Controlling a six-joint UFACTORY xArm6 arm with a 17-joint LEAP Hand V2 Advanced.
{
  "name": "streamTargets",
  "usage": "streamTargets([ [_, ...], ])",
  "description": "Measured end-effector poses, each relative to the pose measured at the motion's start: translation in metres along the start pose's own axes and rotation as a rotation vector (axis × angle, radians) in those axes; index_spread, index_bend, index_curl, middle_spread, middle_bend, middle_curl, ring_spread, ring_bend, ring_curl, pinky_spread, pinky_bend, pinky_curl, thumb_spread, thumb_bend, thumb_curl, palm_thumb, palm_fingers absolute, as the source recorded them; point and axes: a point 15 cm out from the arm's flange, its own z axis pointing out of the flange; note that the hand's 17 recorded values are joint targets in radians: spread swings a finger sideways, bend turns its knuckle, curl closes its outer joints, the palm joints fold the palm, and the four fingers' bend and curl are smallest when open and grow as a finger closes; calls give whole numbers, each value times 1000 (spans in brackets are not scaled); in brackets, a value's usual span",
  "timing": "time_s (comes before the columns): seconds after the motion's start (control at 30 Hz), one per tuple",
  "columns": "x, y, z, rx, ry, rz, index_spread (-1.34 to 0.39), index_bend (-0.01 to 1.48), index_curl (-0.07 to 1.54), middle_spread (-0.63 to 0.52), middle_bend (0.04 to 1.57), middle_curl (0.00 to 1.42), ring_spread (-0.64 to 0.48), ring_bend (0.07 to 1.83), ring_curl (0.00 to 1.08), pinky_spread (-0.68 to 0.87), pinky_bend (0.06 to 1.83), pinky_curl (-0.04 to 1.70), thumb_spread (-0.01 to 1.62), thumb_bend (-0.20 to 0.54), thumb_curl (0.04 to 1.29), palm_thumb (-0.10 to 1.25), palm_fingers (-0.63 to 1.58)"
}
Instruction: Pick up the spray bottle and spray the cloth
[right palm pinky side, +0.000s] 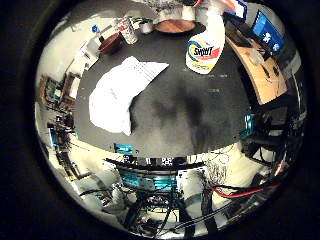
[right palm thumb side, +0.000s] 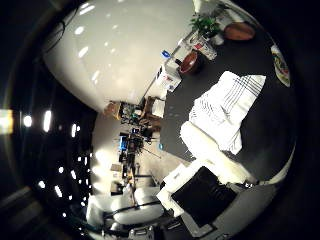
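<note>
A white spray bottle with a green and yellow label stands upright on the black table. A white cloth with thin stripes lies crumpled on the same table, away from the bottle. Both are large in the little finger side view, so the palm is near them. The thumb side view shows the cloth and a bit of the bottle at the table's edge. A white and black part of my hand shows there, away from both.
A cup, a dark object and a brown bowl stand along the table's far end. A wooden desk with screens is beside the table. A green plant stands near the bowls.
</note>
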Motion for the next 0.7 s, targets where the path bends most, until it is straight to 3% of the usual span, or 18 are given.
streamTargets([
  [0.7, -4, 3, 0, -6, 1, -25, -235, 182, 332, 157, 188, 290, 273, 435, 196, 587, 876, 98, 1042, -22, 511, 690, 283],
])
